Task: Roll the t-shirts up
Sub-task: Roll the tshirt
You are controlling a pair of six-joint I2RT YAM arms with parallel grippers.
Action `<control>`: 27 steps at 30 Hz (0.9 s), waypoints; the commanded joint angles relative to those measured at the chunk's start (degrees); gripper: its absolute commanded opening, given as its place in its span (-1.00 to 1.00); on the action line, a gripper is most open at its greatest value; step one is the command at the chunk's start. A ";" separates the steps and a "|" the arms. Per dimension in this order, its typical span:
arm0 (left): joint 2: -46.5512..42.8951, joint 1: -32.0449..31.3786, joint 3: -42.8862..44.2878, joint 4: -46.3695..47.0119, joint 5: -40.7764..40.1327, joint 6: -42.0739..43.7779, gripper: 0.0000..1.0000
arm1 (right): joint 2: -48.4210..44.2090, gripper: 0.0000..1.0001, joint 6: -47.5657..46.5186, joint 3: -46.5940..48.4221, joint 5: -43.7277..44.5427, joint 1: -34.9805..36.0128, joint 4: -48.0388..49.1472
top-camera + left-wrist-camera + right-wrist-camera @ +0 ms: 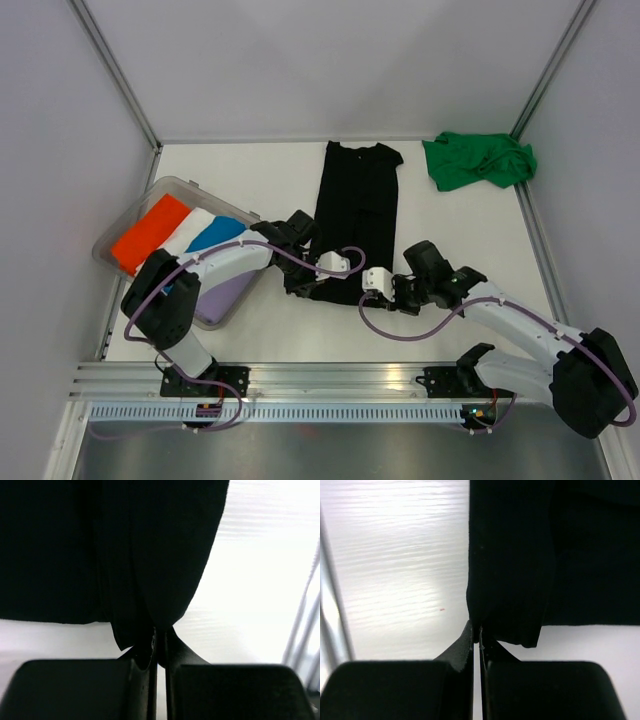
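A black t-shirt lies folded into a long strip down the middle of the table, collar at the far end. My left gripper is shut on the near left corner of its hem, seen in the left wrist view pinching the black cloth. My right gripper is shut on the near right corner, seen in the right wrist view pinching the black cloth. The hem is lifted off the table. A bright green t-shirt lies crumpled at the far right.
A clear plastic tub at the left holds rolled orange, white, blue and lilac shirts. Metal frame rails run along the table's edges, and grey walls close in the back and sides.
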 commanded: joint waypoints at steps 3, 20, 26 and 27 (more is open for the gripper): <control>-1.69 2.03 3.65 -13.02 15.67 3.69 -0.92 | 2.82 -0.99 -8.31 8.01 -15.40 -2.20 -21.65; 14.12 9.07 15.95 -16.01 13.85 1.94 -0.59 | 23.30 -0.68 10.27 19.98 -16.92 -17.04 -14.22; 16.59 9.16 18.67 -16.10 13.92 0.00 -0.39 | 20.58 -0.16 14.89 19.62 -24.88 -21.54 -9.79; 16.68 9.24 19.03 -16.01 13.92 -0.17 -0.39 | 20.40 -0.14 16.02 19.53 -25.86 -21.63 -9.61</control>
